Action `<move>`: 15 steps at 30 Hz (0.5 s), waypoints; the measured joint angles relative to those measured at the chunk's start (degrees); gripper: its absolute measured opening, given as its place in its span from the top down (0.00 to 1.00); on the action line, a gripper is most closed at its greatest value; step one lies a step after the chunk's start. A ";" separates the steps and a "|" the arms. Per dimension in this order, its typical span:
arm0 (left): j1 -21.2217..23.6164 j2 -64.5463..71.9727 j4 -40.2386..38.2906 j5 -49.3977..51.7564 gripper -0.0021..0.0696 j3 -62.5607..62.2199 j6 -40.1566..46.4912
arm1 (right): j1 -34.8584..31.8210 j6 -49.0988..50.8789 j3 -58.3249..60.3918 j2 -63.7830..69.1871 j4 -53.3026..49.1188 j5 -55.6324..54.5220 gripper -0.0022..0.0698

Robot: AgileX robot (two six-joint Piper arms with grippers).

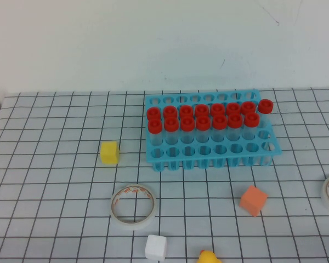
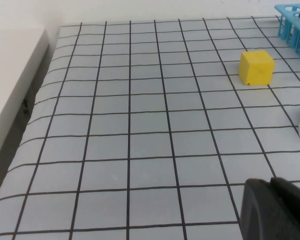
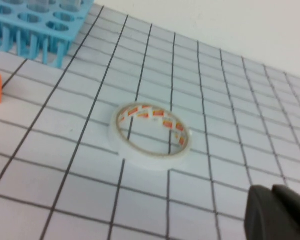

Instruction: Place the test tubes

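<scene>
Fifteen test tubes (image 1: 203, 123) with glossy red round caps and clear bodies stand upright in a blue plastic rack (image 1: 208, 149), a moulded lattice of round holes on thin legs. Fourteen occupy its middle rows as two touching lines of seven. One further cap shows at the rack's far right corner, where it cannot be told whether it sits in a hole or just beside the frame. The rack rests on a pale grey mat (image 1: 44, 164) printed with a black square grid. Left of the rack, near it, lies a matte yellow cube (image 1: 109, 153) with softened edges. In front of the rack lie three items: a tape roll (image 1: 133, 206), a flat white ring whose inner core carries red-orange printing too small to read; an orange cube (image 1: 253, 200); and, further forward, a white cube (image 1: 156, 247). A yellow item (image 1: 207, 256) beside the white cube is cut off and cannot be identified. A second tape roll (image 3: 151, 135), right of the rack and well apart from it, bears similar illegible print. Left gripper (image 2: 271, 187): dark matte fingers pressed together, holding nothing, over the mat left of the rack and well apart from it, only partly in view. Right gripper (image 3: 272, 192): likewise closed and empty, over the mat near the second tape roll, well apart from the rack, mostly cut off.
</scene>
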 joint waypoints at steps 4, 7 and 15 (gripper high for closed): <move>0.00 0.00 0.00 0.00 0.97 0.00 0.00 | 0.00 3.49 0.67 0.00 1.31 0.78 0.97; 0.00 0.00 0.00 0.00 0.97 0.00 0.00 | 0.00 5.51 0.67 0.00 1.63 0.85 0.97; 0.00 0.00 0.00 0.00 0.97 0.00 0.00 | 0.00 9.54 0.67 0.00 1.63 0.90 0.97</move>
